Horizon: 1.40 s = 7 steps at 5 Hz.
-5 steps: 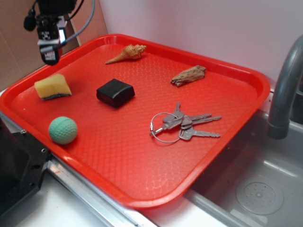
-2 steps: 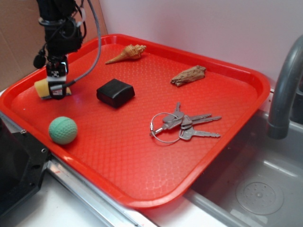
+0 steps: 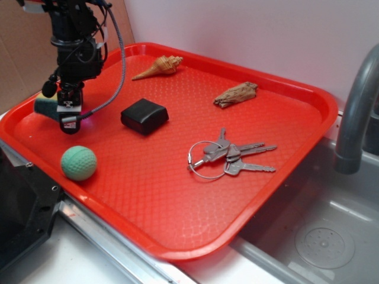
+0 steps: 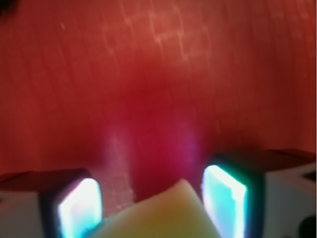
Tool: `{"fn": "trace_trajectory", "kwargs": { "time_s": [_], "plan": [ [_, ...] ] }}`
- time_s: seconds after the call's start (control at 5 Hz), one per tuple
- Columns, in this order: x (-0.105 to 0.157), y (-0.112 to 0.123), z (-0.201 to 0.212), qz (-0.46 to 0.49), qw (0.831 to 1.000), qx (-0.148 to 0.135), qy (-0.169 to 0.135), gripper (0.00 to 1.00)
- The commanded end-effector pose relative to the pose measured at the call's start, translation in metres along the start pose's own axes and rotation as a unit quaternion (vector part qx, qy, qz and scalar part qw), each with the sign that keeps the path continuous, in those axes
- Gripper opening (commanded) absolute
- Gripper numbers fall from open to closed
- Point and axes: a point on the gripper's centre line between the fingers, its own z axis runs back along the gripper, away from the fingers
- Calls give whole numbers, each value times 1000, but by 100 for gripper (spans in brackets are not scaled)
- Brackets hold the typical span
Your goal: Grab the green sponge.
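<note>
The green sponge [image 3: 44,107] is at the far left of the red tray [image 3: 148,195], turned so that its dark green scouring layer faces the exterior camera, with a bit of yellow foam above it. My gripper [image 3: 67,117] points straight down and is shut on it. In the wrist view the yellow foam of the sponge [image 4: 163,218] fills the gap between the two fingers [image 4: 79,208] of the gripper [image 4: 153,208], over the blurred red tray [image 4: 158,74].
A light-green dimpled ball [image 3: 78,163] lies just in front of the gripper and a black block [image 3: 144,115] to its right. A shell [image 3: 160,66], a wood piece [image 3: 237,94] and keys [image 3: 228,157] lie farther right. Faucet [image 3: 355,112] and sink [image 3: 320,236] stand beyond the tray.
The gripper came down from above the tray's back left onto the sponge and closed on it. The sponge has turned from lying flat to showing its dark green side.
</note>
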Motion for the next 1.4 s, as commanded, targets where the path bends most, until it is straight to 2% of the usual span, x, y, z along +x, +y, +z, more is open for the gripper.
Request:
{"fn": "trace_trajectory", "kwargs": {
  "time_s": [0.0, 0.2, 0.4, 0.6, 0.8, 1.0, 1.2],
  "plan": [
    [-4, -13, 3, 9, 1000, 8, -5, 0],
    [5, -15, 36, 27, 999, 11, -22, 0],
    [39, -15, 98, 138, 987, 27, -72, 0],
    [43, -8, 158, 265, 954, 42, -135, 0],
    [33, -4, 210, 353, 921, 18, -166, 0],
    [19, -7, 251, 368, 917, 21, -156, 0],
    [27, -8, 238, 364, 919, 25, -147, 0]
  ]
}}
